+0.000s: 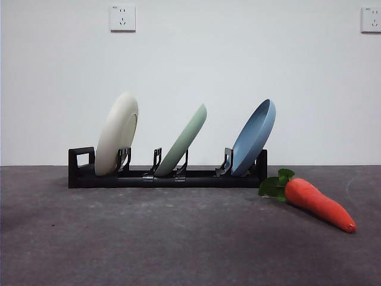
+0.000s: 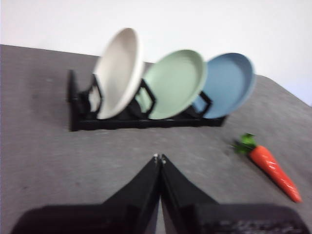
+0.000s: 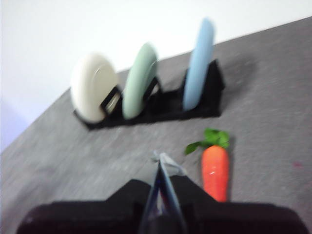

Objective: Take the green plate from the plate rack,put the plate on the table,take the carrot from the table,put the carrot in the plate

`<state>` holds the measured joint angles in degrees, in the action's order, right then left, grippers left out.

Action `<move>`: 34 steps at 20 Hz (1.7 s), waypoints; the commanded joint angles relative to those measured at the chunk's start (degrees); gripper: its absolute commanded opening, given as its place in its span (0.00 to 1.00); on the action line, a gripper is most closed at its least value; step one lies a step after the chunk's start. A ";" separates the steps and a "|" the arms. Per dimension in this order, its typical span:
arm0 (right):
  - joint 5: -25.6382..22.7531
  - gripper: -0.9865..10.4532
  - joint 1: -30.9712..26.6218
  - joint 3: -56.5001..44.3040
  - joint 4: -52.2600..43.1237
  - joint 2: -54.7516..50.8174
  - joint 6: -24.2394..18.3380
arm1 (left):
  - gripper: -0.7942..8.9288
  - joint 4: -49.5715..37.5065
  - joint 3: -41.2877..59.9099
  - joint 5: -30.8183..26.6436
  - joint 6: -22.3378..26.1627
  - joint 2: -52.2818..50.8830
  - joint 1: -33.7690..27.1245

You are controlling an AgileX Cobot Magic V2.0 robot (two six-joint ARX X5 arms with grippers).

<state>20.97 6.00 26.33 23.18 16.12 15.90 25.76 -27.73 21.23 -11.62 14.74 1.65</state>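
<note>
The green plate [image 1: 186, 138] leans in the middle slot of the black plate rack [image 1: 166, 177], between a cream-white plate [image 1: 116, 133] and a light blue plate [image 1: 255, 137]. The carrot [image 1: 318, 202] lies on the table [image 1: 149, 238] right of the rack, leaves toward the rack. My left gripper [image 2: 159, 158] is shut and empty, some way in front of the rack [image 2: 122, 122] and the green plate [image 2: 175, 83]. My right gripper [image 3: 160, 158] is shut and empty, above the table and some way back from the carrot [image 3: 215, 170]. Neither gripper shows in the front view.
A white wall with two sockets [image 1: 122, 18] stands behind the table. The grey table runs open in front of the rack and left of the carrot.
</note>
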 commanded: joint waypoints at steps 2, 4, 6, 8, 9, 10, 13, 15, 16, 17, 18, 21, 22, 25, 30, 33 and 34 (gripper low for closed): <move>2.60 0.08 0.11 6.99 7.10 6.49 -8.37 | 0.08 2.58 -5.03 5.03 3.85 4.46 -0.13; 3.37 0.08 0.13 10.86 11.56 10.05 -11.89 | 0.08 4.85 -7.61 7.85 5.68 6.69 -0.13; 4.87 0.08 0.13 14.73 16.22 13.51 -15.30 | 0.08 7.34 -9.90 10.19 7.74 8.57 -0.13; 7.54 0.08 0.13 18.67 21.20 16.98 -18.97 | 0.08 10.25 -12.09 11.96 9.97 10.29 -0.13; 8.55 0.08 0.13 20.55 23.74 18.47 -20.74 | 0.08 11.54 -12.96 12.74 10.99 10.99 -0.13; 9.25 0.08 0.13 22.05 25.90 19.61 -22.25 | 0.08 12.66 -13.62 13.62 11.91 11.43 -0.13; 9.14 0.08 0.17 26.69 33.29 22.99 -26.25 | 0.08 17.11 -15.45 15.12 14.82 12.37 -0.13; 9.11 0.08 0.17 28.37 36.13 24.46 -26.91 | 0.08 19.34 -15.80 15.08 15.17 12.50 -0.13; 9.05 0.08 0.17 28.37 36.06 24.50 -26.91 | 0.08 19.89 -15.80 15.08 15.17 12.50 -0.13; 9.03 0.09 0.17 28.37 36.04 24.50 -26.91 | 0.09 20.20 -15.80 15.06 15.12 12.50 -0.13; 9.03 0.10 0.17 28.37 36.04 24.48 -26.88 | 0.15 20.20 -15.80 14.91 14.99 12.50 -0.13; 9.01 0.47 0.17 28.37 36.06 24.48 -25.33 | 0.75 20.13 -15.82 14.88 14.19 12.50 -0.13; 8.96 0.62 0.17 28.37 36.09 24.50 -24.61 | 0.76 20.09 -15.82 14.91 14.19 12.50 -0.13; 9.01 0.66 0.17 28.37 36.13 24.50 -23.74 | 0.76 18.71 -15.82 14.91 14.19 13.11 -0.13; 8.98 0.66 0.17 28.37 36.11 24.50 -23.23 | 0.76 13.53 -19.41 14.95 14.16 20.20 2.25; 8.96 0.66 0.17 28.37 36.09 24.50 -23.23 | 0.76 8.70 -24.39 13.25 14.10 27.52 7.15; 8.96 0.66 0.17 28.37 36.09 24.50 -23.23 | 0.76 7.23 -26.29 11.21 13.88 30.36 9.49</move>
<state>29.95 6.04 54.54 59.57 40.60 -7.68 33.21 -54.24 32.56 2.37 44.73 10.94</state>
